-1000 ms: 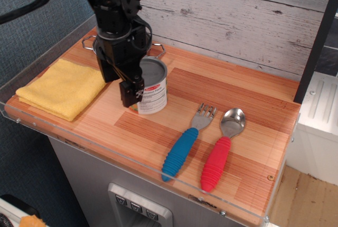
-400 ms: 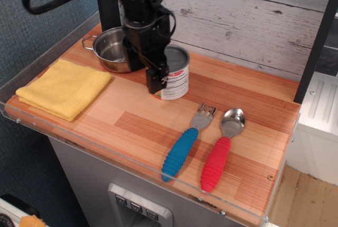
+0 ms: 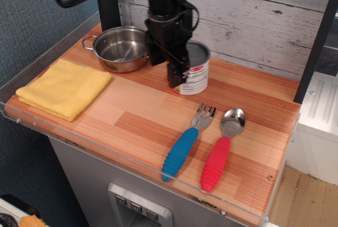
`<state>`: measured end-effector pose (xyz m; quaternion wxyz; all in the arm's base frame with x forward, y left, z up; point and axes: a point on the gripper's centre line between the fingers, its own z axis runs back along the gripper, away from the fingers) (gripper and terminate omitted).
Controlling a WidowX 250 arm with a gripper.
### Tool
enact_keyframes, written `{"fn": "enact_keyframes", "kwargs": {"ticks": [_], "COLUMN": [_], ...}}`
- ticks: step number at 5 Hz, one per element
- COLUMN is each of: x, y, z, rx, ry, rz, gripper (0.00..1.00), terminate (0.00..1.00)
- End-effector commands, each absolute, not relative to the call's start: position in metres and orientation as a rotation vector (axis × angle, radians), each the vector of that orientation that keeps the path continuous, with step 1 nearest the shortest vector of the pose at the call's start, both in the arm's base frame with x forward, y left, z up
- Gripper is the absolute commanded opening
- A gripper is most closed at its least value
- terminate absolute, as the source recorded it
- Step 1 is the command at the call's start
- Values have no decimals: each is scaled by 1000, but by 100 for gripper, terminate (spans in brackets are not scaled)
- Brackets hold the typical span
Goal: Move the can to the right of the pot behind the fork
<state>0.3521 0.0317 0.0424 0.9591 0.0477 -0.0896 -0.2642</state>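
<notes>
The can (image 3: 195, 71), short with a grey lid and a white and red label, is pushed by my black gripper (image 3: 178, 75), which is open against its left side. The can is to the right of the shiny steel pot (image 3: 122, 48) and behind the fork (image 3: 185, 142), which has a blue ribbed handle and lies near the front edge. The can stands on the wooden table (image 3: 137, 116).
A spoon with a red ribbed handle (image 3: 222, 150) lies right of the fork. A folded yellow cloth (image 3: 63, 88) lies at the left. A grey plank wall (image 3: 248, 16) stands close behind the can.
My gripper has pushed the can to the right and back, from in front of the pot to a spot right of the pot and behind the fork. The pot is now uncovered.
</notes>
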Motion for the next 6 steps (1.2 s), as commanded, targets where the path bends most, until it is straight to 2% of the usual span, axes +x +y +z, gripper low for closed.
{"fn": "enact_keyframes", "kwargs": {"ticks": [1, 2, 3, 4, 5, 6], "x": [369, 373, 371, 360, 343, 327], "y": [7, 2, 1, 11, 20, 23], "z": [58, 61, 68, 84, 102, 109], "rx": [111, 91, 81, 83, 88, 93], "ry": [-223, -234, -282, -329, -323, -286], "rz": [-612, -619, -581, -501, -417, -311], "gripper": [100, 100, 100, 100, 100, 100], "terminate": [0, 0, 0, 0, 0, 0]}}
